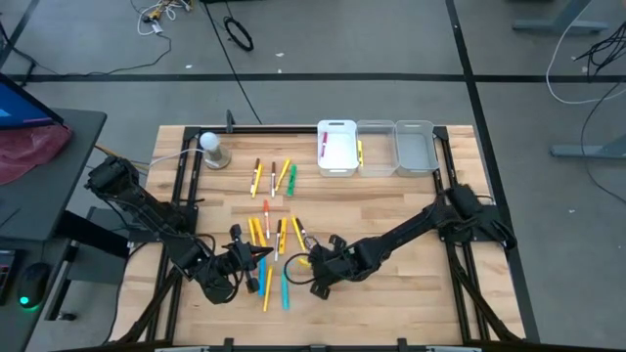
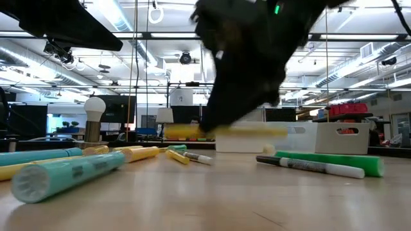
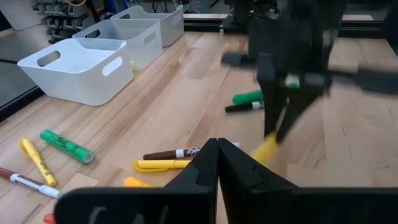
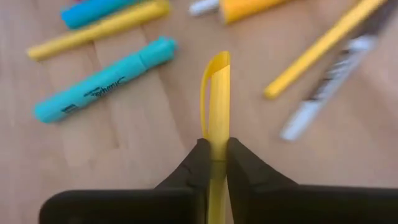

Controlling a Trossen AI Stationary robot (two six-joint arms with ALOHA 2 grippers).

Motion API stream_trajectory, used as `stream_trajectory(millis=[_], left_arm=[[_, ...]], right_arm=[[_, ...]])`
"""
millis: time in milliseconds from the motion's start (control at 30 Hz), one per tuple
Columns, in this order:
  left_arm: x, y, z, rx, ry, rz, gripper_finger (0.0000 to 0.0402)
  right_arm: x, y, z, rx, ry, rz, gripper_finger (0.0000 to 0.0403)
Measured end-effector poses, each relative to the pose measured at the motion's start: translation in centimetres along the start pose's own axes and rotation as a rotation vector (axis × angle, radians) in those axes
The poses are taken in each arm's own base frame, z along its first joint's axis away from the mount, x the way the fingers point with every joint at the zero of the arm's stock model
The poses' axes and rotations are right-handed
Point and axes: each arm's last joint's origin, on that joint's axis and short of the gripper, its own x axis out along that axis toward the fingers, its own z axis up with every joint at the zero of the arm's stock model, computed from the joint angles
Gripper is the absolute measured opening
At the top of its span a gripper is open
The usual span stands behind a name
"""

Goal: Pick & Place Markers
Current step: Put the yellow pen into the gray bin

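Several markers (image 1: 269, 230) in yellow, orange, green and cyan lie loose on the wooden table's middle. Near the front my right gripper (image 1: 306, 260) is shut on one yellow marker (image 4: 216, 93), which also shows in the low view as a level yellow marker (image 2: 225, 130). My left gripper (image 1: 258, 256) waits just to its left with its fingers shut (image 3: 217, 158) on nothing, above a yellow marker (image 3: 158, 165) and a brown one (image 3: 180, 153). A cyan marker (image 4: 102, 81) lies flat beside the held one. My right gripper pinches the yellow marker's barrel (image 4: 216, 138) between its two fingers, partway along its length. The fingers slant down from above. The marker runs out past the fingertips, and it hangs about level, clear of the table (image 2: 192, 199).
A white bin (image 1: 337, 149) and two clear bins (image 1: 377, 147) (image 1: 416, 147) stand in a row at the far edge. A white bulb on a metal base (image 1: 211, 147) stands at the far left. A cyan marker (image 2: 64, 173) and a green one (image 2: 327, 160) lie on the table.
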Motion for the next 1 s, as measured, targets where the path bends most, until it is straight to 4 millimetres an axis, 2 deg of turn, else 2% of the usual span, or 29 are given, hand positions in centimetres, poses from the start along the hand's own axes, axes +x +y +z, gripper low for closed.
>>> stream_trajectory(millis=[133,233,367,467,633,800,1000], left_arm=[[0.0,0.0,0.0,-0.003,-0.001,-0.001,0.0014],[0.0,0.0,0.0,-0.004,-0.001,-0.001,0.0014],[0.0,0.0,0.1,-0.010,-0.003,-0.003,0.0014],[0.0,0.0,0.1,-0.029,-0.003,-0.003,0.0014],[0.0,0.0,0.1,-0.029,-0.003,-0.003,0.0014],[0.0,-0.1,0.1,-0.030,-0.004,-0.004,0.0014],[0.0,0.0,0.1,-0.030,-0.005,-0.001,0.0014]], right_arm=[[-4.6,-1.2,-0.1,0.008,0.063,-0.126,0.0015],[-8.0,-2.8,-1.1,0.048,0.166,-0.281,0.0014],[-10.0,-6.2,-4.1,0.159,0.294,-0.463,0.0013],[-9.6,-8.0,-6.4,0.251,0.333,-0.451,0.0012],[-6.9,-9.0,-9.1,0.369,0.305,-0.320,0.0011],[-5.6,-8.7,-9.2,0.474,0.193,-0.229,0.0004],[-5.5,-8.7,-9.0,0.445,0.126,-0.244,0.0002]])
